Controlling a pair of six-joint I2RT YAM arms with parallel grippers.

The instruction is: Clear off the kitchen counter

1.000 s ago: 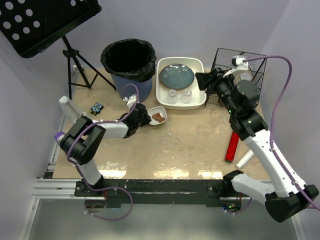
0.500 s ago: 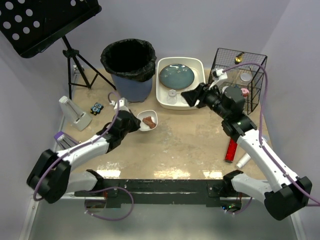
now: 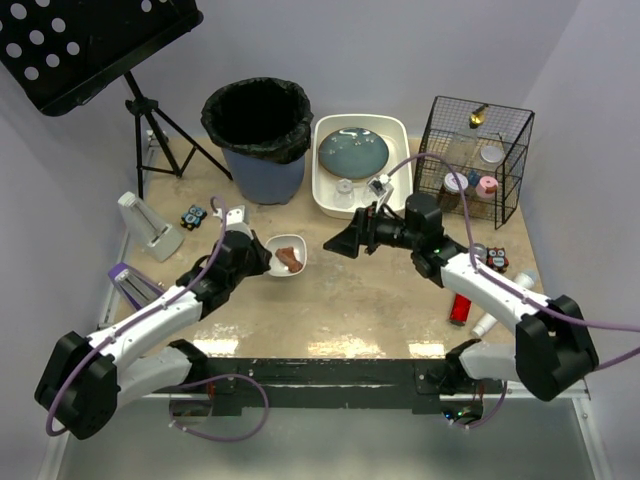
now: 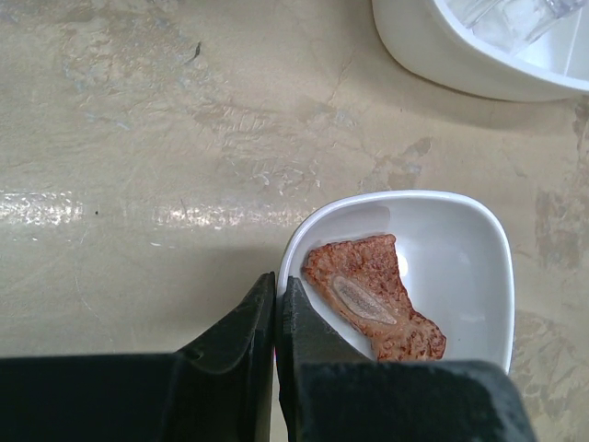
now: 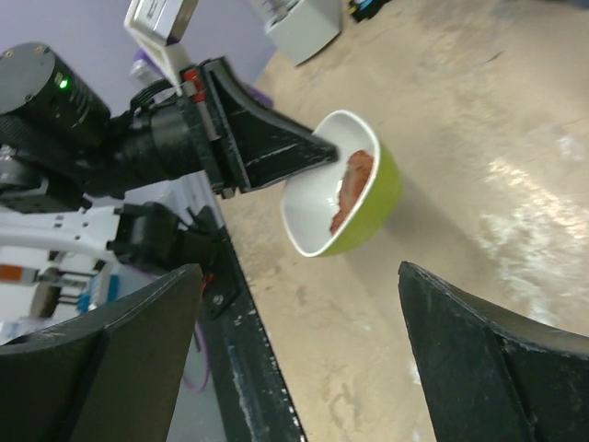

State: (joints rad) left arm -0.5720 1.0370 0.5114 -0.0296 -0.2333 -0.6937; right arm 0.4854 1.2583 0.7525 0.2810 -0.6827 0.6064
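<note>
Left hand (image 4: 274, 293) is staying clamped on the rim of the bowl (image 4: 465, 267), with a meat scrap (image 4: 368, 299) inside, drawing it nearer. Right hand (image 3: 345, 243) is swinging in, empty, fingers now spreading wide, the bowl just ahead of it. Tabletop (image 3: 380, 300) is lying beneath both hands. Probably readying a handover.

A bowl (image 3: 298, 243) is found left of the centre of the counter (image 3: 370, 300), with meat (image 3: 288, 258) lying in it. Behind it and to the right a tub (image 3: 318, 170) is placed, a plate (image 3: 352, 152) and a glass (image 3: 345, 190) inside. A bin (image 3: 262, 175) is seen left of the tub, a basket (image 3: 440, 130) to its right.
</note>
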